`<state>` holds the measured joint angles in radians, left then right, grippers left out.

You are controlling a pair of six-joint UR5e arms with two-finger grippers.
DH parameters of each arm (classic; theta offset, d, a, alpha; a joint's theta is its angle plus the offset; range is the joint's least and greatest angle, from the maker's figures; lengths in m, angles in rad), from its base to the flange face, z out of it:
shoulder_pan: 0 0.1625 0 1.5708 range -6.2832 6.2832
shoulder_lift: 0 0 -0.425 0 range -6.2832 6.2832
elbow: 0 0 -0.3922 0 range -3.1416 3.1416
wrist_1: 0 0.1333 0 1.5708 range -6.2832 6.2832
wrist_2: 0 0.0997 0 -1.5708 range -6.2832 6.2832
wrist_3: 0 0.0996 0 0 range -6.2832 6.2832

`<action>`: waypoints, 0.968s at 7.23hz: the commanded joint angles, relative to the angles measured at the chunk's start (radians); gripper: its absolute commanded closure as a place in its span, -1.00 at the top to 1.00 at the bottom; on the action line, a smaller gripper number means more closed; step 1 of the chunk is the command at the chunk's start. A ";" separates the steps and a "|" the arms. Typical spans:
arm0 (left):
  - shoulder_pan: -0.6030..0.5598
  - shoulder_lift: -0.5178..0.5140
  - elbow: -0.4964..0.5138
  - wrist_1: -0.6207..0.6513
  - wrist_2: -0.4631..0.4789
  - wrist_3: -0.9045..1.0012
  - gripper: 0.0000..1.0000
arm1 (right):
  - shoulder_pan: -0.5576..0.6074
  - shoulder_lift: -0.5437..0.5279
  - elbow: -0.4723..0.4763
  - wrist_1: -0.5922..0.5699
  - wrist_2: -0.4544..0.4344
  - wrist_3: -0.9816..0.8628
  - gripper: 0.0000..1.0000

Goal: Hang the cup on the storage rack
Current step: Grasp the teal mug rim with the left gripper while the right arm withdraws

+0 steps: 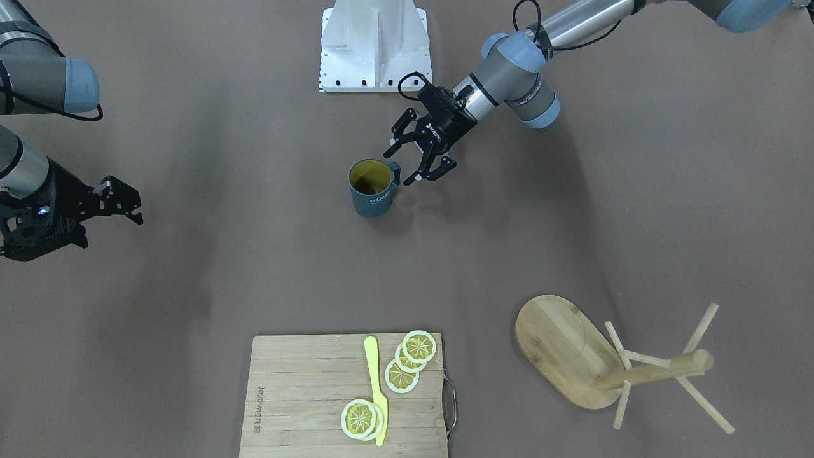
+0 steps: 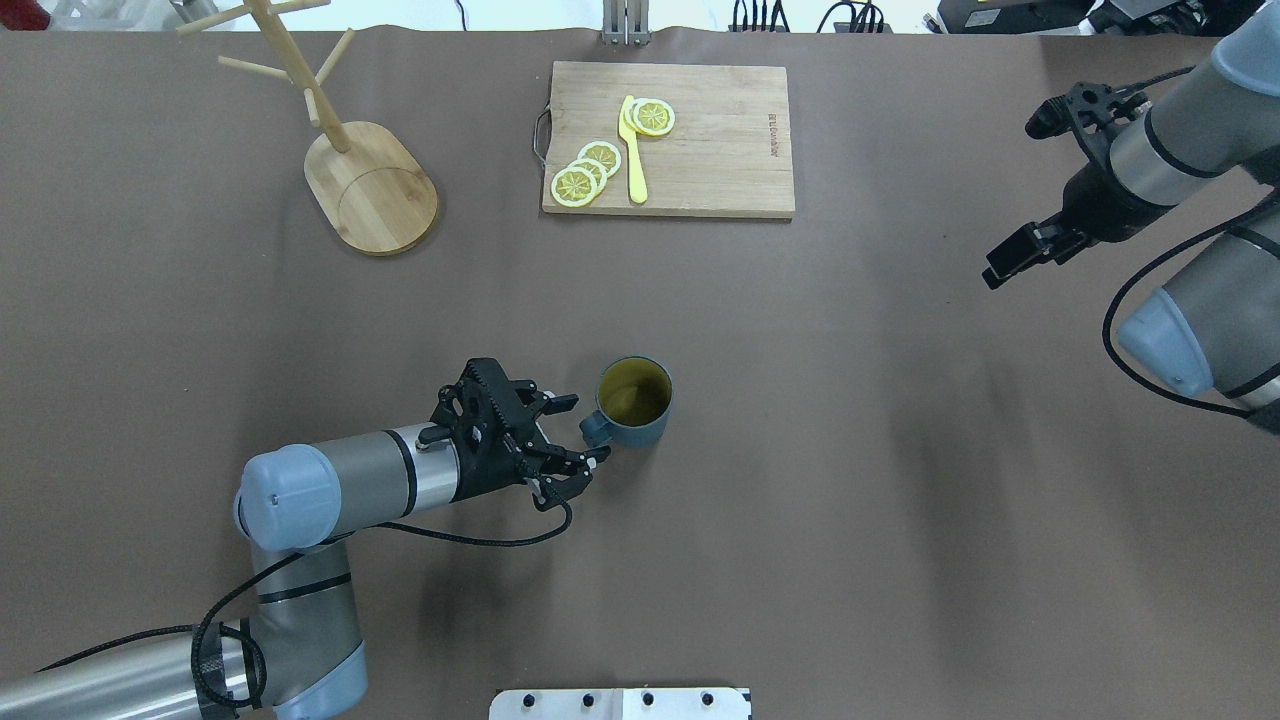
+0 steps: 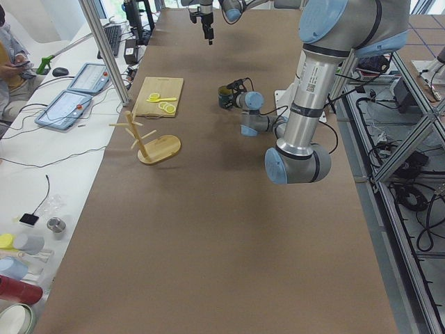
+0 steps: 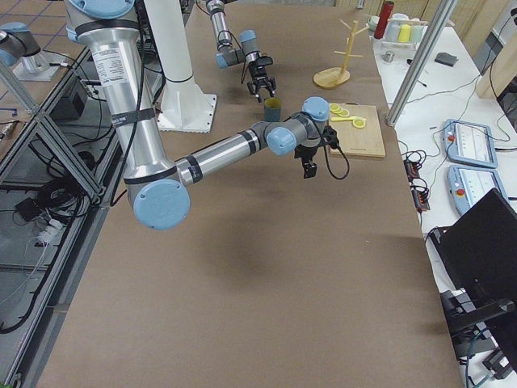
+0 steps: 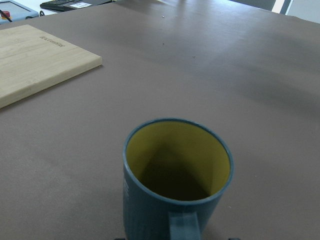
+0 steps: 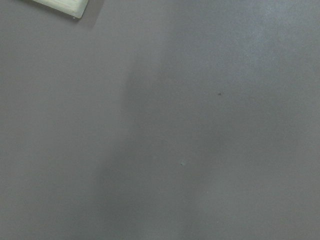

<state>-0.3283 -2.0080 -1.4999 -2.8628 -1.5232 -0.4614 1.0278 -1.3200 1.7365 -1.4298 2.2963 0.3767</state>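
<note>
The dark teal cup point(image 1: 372, 187) stands upright on the brown table, yellow inside, with its handle toward my left gripper; it also shows in the overhead view point(image 2: 635, 400) and fills the left wrist view point(image 5: 175, 185). My left gripper point(image 1: 402, 166) is open, low over the table, with its fingers on either side of the cup's handle point(image 2: 595, 428). The bamboo storage rack point(image 1: 559, 350) stands far off at the table's far left point(image 2: 370, 185), with bare pegs. My right gripper point(image 2: 1020, 195) is open and empty, far from the cup.
A slatted wooden cutting board point(image 2: 720, 150) with lemon slices point(image 2: 590, 165) and a yellow knife point(image 2: 632, 150) lies at the far edge. The white arm mount point(image 1: 375, 48) is behind the cup. The right wrist view shows only table and a board corner point(image 6: 65, 7).
</note>
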 commanded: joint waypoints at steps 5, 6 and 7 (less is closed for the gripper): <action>0.011 -0.008 0.001 0.000 0.064 -0.002 -0.68 | -0.002 -0.008 0.000 0.000 -0.017 -0.027 0.99; 0.020 -0.008 -0.003 0.000 0.093 -0.012 -1.00 | -0.002 -0.008 -0.002 0.000 -0.017 -0.032 0.99; 0.029 -0.005 -0.009 0.000 0.124 -0.063 -1.00 | -0.002 -0.008 -0.002 0.000 -0.017 -0.032 0.99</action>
<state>-0.3100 -2.0147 -1.5033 -2.8624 -1.4360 -0.4828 1.0265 -1.3278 1.7357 -1.4297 2.2804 0.3481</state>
